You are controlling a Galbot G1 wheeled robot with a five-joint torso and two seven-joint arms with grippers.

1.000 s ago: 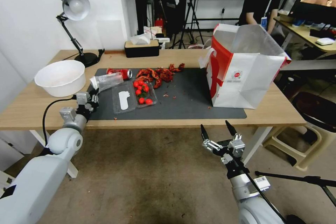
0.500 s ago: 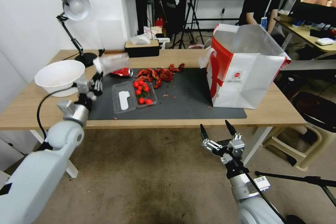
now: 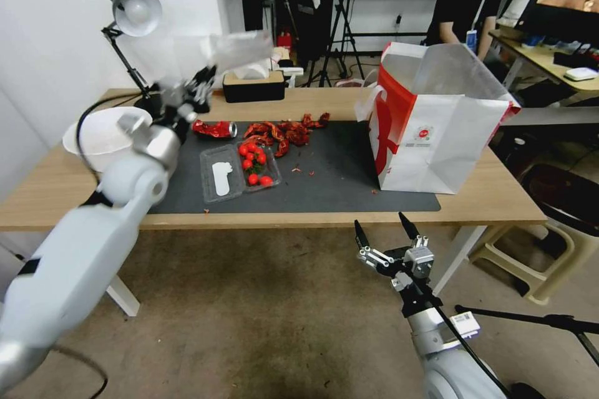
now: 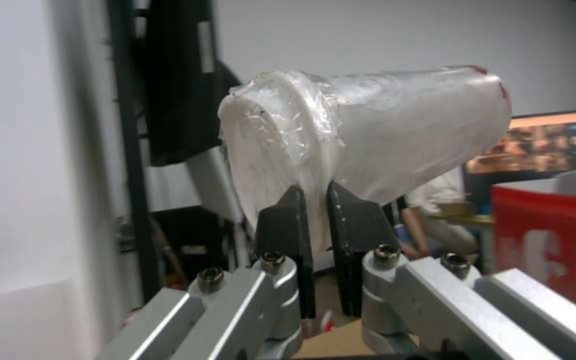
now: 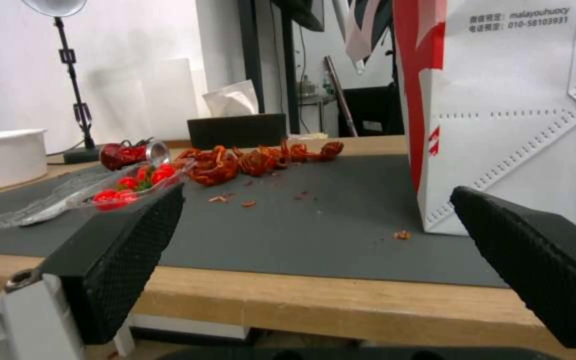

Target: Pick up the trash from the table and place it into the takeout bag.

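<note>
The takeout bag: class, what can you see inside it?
Inside the takeout bag, only silvery foil lining on the far wall near the open top is visible. Its front wall hides the bottom, so any contents cannot be seen.

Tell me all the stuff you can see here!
Cup: one, clear, in the air, held by the left pincer.
Can: one, red, crushed, on the mat's far left.
Tray: one, clear, open, red tomatoes inside, on the mat.
Shells: a pile, red, mat's far edge.
Bag: one, white and red, standing on the mat's right end.
Mat: one, dark grey, on the table.
Table: one, light wood.
Bowl: one, white, table's left.
Lamp: one, table's far left.
Tissue box: one, black, far edge.
Left pincer: shut on the cup.
Right pincer: open, in front of the table's near edge.
</note>
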